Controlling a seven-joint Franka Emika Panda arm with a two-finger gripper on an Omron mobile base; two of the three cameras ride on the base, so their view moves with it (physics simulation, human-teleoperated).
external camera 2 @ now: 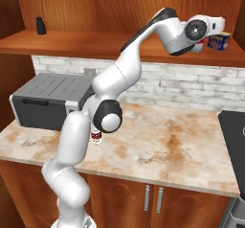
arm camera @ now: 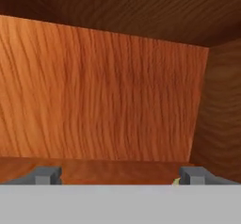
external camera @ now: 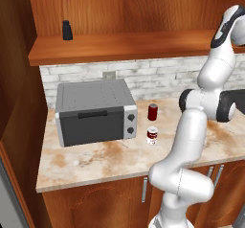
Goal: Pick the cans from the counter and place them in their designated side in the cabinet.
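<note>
A: Beside the toaster oven (external camera: 95, 112), on its knob side, two of the cans stand on the counter (external camera: 95, 162): the plain dark red can (external camera: 152, 112) farther back toward the brick wall (external camera: 158, 78), the red-and-white labelled can (external camera: 152, 135) nearer the counter's front edge. They stand apart, and neither touches the oven.

B: And the room around them?

A: Bare marble lies in front of the oven up to the pale front edge, and a wide open stretch runs away from the oven on the can side, as far as a dark appliance (external camera 2: 234, 145) at the counter's far end.

B: Where is the tool?

A: Up at the cabinet (external camera: 119, 11), well away from the oven, over the far end of the shelf board (external camera: 119, 47). The tool (arm camera: 120, 175) has its tips spread wide with nothing between them, facing the cabinet's wood back panel near the inner corner.

B: Anything near it?

A: A blue-labelled can (external camera 2: 219, 41) sits on the shelf just beside the hand, and something red shows right behind the hand; I cannot tell what it is. A small black bottle (external camera: 67, 30) stands on the shelf above the oven.
</note>
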